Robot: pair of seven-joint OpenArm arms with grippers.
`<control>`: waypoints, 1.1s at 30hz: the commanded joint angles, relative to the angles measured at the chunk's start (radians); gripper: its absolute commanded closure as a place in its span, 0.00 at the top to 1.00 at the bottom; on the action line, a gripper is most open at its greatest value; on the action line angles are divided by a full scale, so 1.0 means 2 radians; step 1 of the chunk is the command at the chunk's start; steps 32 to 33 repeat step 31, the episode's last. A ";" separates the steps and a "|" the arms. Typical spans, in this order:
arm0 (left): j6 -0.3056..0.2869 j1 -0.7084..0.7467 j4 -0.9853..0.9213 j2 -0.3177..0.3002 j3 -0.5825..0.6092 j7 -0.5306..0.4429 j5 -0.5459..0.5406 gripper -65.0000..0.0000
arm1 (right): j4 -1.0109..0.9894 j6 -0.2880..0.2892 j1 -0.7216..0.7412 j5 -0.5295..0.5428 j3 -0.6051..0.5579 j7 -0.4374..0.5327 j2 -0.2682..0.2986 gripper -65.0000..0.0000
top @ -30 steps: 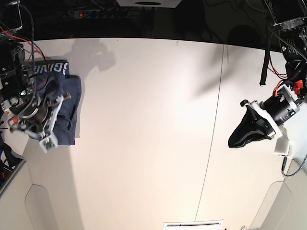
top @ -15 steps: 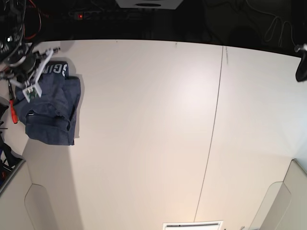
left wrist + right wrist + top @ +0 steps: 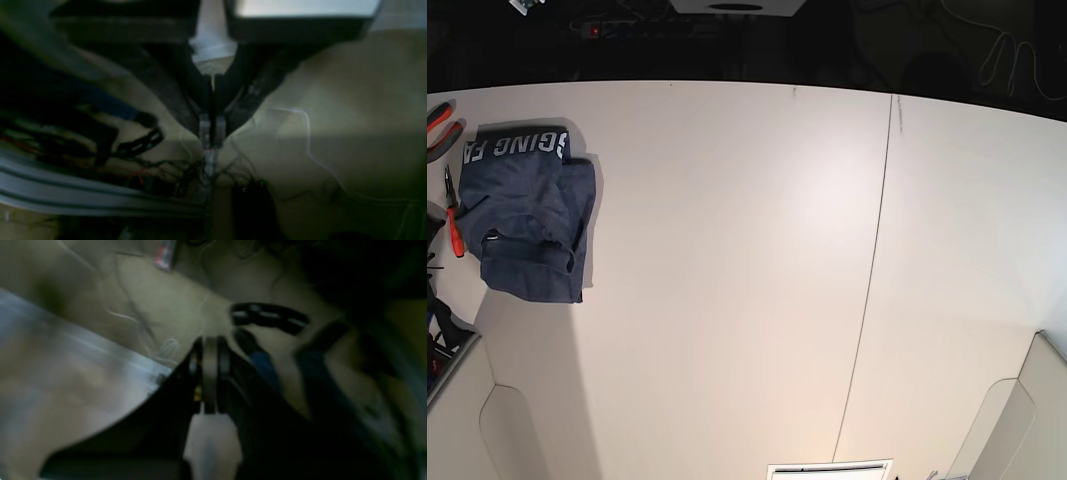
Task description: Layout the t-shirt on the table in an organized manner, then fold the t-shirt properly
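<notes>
The t-shirt (image 3: 527, 215) lies on the counter (image 3: 747, 260) near its far left corner in the base view. It is folded into a compact, roughly rectangular bundle, with a band of white letters along its far edge and a few loose layers showing at the near edge. Just beside its left side, a red-handled tool (image 3: 449, 220) lies at the edge of the counter. A thin dark seam (image 3: 872, 270) runs across the counter, well apart from the garment, on the right part of the view.

No arm is over the counter in the base view; both are drawn back out of it.

In the left wrist view, the left gripper (image 3: 210, 131) points away from the camera toward a dim floor area with thin cables (image 3: 186, 170) and a pale rail (image 3: 83, 196). Its two fingers are pressed together, with only a hairline between them, and nothing is held between them.

In the right wrist view, the picture is blurred and dark. The right gripper (image 3: 208, 371) has its fingers closed against each other and holds nothing. Around it only vague shapes show: a pale surface on the left, and dark and blue cable-like forms on the right, which I cannot identify. The t-shirt is not seen in either wrist view.
</notes>
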 commanded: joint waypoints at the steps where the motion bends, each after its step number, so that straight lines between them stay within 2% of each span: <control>1: -0.004 0.003 -0.021 -0.008 0.021 -0.038 0.014 0.00 | -0.024 0.011 0.005 0.001 -0.002 0.024 0.005 0.00; 3: -0.004 -0.027 -0.068 -0.018 0.079 -0.109 0.074 0.00 | -0.095 0.028 0.034 0.001 -0.014 0.066 0.005 0.00; 6: -0.004 -0.096 -0.137 -0.022 0.158 -0.172 0.171 0.00 | -0.210 0.029 0.095 0.001 -0.042 0.133 0.005 0.00; 9: -0.004 -0.165 -0.217 -0.018 0.236 -0.235 0.236 0.00 | -0.328 0.029 0.162 0.001 -0.084 0.222 -0.001 0.00; 10: 0.007 -0.187 -0.247 -0.013 0.261 -0.261 0.253 0.00 | -0.366 0.029 0.185 0.001 -0.100 0.242 -0.006 0.00; 15: 0.122 -0.303 -0.398 0.044 0.350 -0.353 0.364 0.00 | -0.545 0.025 0.304 0.000 -0.181 0.303 -0.060 0.00; 17: 0.151 -0.346 -0.453 0.074 0.374 -0.379 0.392 0.00 | -0.601 0.009 0.346 0.000 -0.209 0.324 -0.089 0.00; 22: 0.194 -0.421 -0.548 0.145 0.404 -0.399 0.444 0.00 | -0.674 -0.051 0.404 -0.002 -0.254 0.346 -0.155 0.00; 24: 0.196 -0.438 -0.562 0.161 0.404 -0.399 0.454 0.00 | -0.678 -0.071 0.413 -0.005 -0.261 0.347 -0.174 0.00; 28: 0.196 -0.456 -0.564 0.176 0.404 -0.399 0.454 0.00 | -0.677 -0.112 0.415 -0.005 -0.261 0.347 -0.203 0.00; 33: 0.196 -0.461 -0.562 0.180 0.404 -0.404 0.454 0.00 | -0.677 -0.116 0.415 -0.005 -0.261 0.347 -0.212 0.00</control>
